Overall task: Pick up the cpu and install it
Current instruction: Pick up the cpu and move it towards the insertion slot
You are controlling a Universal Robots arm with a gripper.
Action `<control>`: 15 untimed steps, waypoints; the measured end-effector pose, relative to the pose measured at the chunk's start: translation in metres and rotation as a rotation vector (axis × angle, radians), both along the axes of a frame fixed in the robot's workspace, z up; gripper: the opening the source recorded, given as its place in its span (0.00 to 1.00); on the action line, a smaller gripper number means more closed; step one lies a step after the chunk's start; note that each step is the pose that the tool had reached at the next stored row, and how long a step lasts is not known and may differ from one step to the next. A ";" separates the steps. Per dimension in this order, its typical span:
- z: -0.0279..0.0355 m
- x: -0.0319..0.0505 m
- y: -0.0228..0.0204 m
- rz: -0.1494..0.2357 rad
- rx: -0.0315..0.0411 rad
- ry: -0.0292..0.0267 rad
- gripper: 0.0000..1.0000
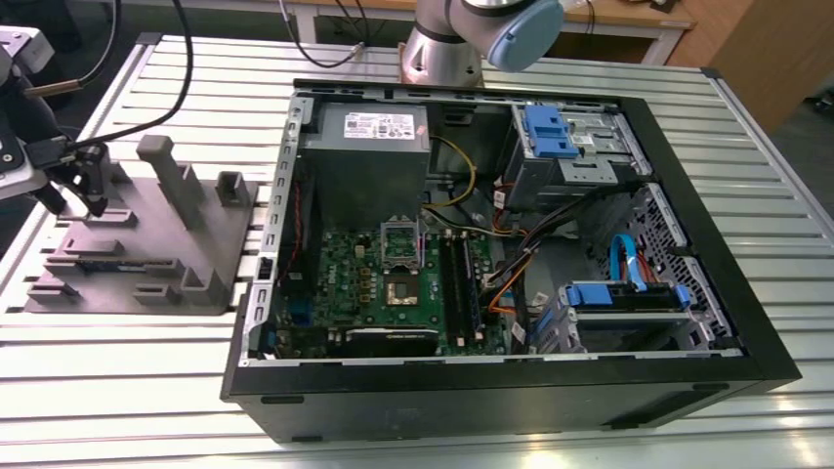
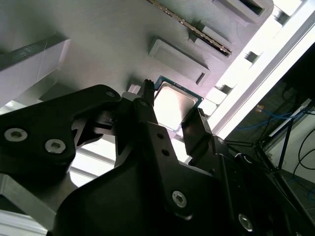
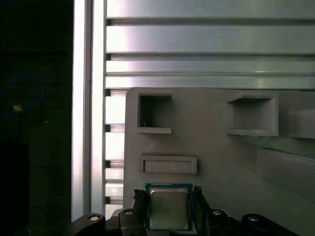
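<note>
The cpu (image 3: 168, 206) is a small square chip with a silvery top and a teal rim. It lies at the edge of a grey moulded fixture (image 3: 216, 157), just below a shallow rectangular recess. My gripper (image 3: 169, 209) is shut on the cpu, with one black finger against each side of it. In the second wrist view the cpu (image 2: 174, 104) shines between the same black fingertips (image 2: 193, 125). In the exterior view my gripper (image 1: 73, 203) hangs over the fixture (image 1: 144, 244) at the far left. The open socket (image 1: 397, 290) sits on the green board (image 1: 352, 293) inside the computer case.
The open black case (image 1: 509, 391) fills the middle of the slatted metal table (image 1: 131, 391). It holds a grey power supply box (image 1: 369, 137), blue drive brackets (image 1: 554, 132) and loose cables (image 1: 521, 264). Upright posts (image 1: 163, 171) rise from the fixture beside my gripper. The arm's base (image 1: 443, 49) stands behind the case.
</note>
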State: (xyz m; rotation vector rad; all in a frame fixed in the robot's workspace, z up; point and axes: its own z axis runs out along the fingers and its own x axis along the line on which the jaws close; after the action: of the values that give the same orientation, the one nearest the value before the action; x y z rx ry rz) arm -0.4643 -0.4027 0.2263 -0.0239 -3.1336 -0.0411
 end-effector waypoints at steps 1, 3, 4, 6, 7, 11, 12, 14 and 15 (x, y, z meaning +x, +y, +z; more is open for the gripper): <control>0.0004 0.0000 0.0000 0.000 -0.0001 0.0002 0.47; 0.0007 0.0000 0.0000 0.000 0.0000 0.0000 0.47; 0.0010 0.0000 0.0000 0.000 -0.0001 0.0001 0.47; 0.0014 0.0000 0.0000 0.000 0.0000 0.0001 0.47; 0.0016 0.0000 0.0000 0.000 0.0000 0.0001 0.47; 0.0025 0.0000 0.0000 0.000 0.0000 0.0001 0.47; 0.0027 0.0000 0.0000 0.000 0.0000 0.0001 0.47; 0.0032 0.0000 0.0000 0.000 -0.0001 0.0001 0.47; 0.0033 0.0000 0.0000 0.000 0.0000 0.0001 0.47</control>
State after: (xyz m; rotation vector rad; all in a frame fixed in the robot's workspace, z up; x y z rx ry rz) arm -0.4643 -0.4027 0.2296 -0.0239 -3.1335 -0.0410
